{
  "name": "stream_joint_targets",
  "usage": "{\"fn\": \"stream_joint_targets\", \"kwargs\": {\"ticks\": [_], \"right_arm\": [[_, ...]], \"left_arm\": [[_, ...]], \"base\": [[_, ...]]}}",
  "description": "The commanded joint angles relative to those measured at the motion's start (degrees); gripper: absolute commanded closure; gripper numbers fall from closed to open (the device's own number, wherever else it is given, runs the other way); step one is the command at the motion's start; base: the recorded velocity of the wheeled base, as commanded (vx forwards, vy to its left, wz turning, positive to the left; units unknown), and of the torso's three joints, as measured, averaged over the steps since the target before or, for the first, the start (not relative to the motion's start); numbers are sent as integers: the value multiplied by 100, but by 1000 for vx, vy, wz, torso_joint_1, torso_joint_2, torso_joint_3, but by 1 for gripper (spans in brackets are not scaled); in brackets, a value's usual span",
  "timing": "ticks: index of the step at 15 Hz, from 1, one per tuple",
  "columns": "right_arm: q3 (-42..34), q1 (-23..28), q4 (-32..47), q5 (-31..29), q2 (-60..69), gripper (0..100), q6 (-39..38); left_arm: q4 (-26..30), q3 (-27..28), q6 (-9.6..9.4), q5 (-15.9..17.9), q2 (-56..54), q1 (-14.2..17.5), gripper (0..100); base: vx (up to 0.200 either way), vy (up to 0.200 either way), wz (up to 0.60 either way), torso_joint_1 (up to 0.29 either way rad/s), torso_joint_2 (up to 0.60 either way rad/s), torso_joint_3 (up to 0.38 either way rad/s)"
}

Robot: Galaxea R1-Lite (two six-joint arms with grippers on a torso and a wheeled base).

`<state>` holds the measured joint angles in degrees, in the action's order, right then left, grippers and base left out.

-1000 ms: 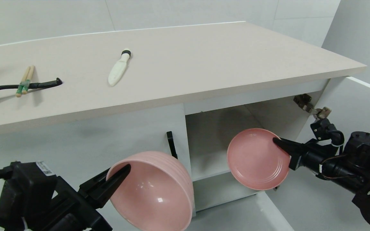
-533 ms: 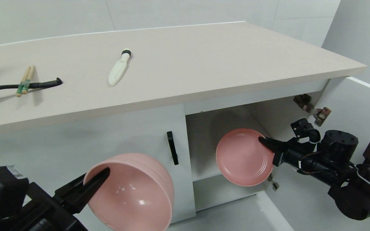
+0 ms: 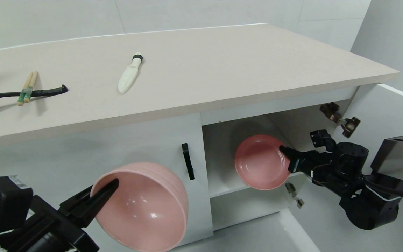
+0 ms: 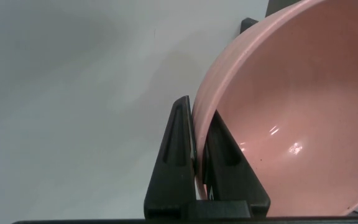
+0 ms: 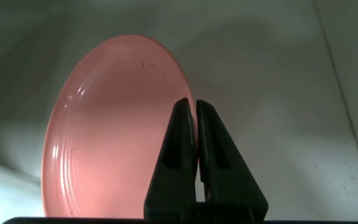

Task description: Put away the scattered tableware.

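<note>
Beige tabletop (image 3: 222, 63) and the white cabinet (image 3: 135, 147) under it sit where they were a second ago, so the head camera has not moved; the two arms have.

The bowl (image 3: 145, 213), pink and ribbed, has slid to the robot's left over the past second and now hangs tipped on its side in front of the closed cabinet door, beside the black handle (image 3: 187, 161). In the last half second it has barely moved. The plate (image 3: 259, 162), also pink, has travelled further: it has gone from out in front of the opening to inside the open compartment, held on edge above the shelf (image 3: 229, 187) and not yet resting on it.

The left end effector (image 3: 108, 185) is clamped on the bowl's rim, one finger inside and one outside. The right end effector (image 3: 284, 151) is pinched tight on the plate's rim.

That suggests the plate is being stowed first while the bowl waits. The plate looks close to being set down, but it needs tilting flat before release, or it may roll or slip off the shelf.

On the tabletop, a white utensil (image 3: 129, 75) and a pair of chopsticks (image 3: 26, 87) across a black cable (image 3: 44, 92) lie untouched, still to be put away.
</note>
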<state>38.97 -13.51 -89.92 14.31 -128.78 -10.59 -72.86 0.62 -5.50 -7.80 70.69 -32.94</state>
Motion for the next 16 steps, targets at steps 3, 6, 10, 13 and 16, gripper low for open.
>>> {"fn": "stream_joint_targets", "kwargs": {"ticks": [3,6,10,13,16], "right_arm": [[576,-3,-8,-517,-657,100,-373],[778,-3,-8,-552,-798,100,-558],[1376,-56,-8,-710,-1167,100,-558],[1824,-135,-8,-886,-1483,100,-663],[2088,-135,-8,-886,-1659,100,-663]], "left_arm": [[-9,43,49,-2,111,-2,100],[-9,140,49,-2,252,-2,100],[-299,201,49,-2,586,-2,100],[-685,201,40,-2,911,-2,100],[-896,201,40,-2,1087,-2,100]], "base": [[0,0,0,0,0,0],[0,0,0,0,0,0],[0,0,0,0,0,0],[0,0,0,0,0,0],[0,0,0,0,0,0]]}}
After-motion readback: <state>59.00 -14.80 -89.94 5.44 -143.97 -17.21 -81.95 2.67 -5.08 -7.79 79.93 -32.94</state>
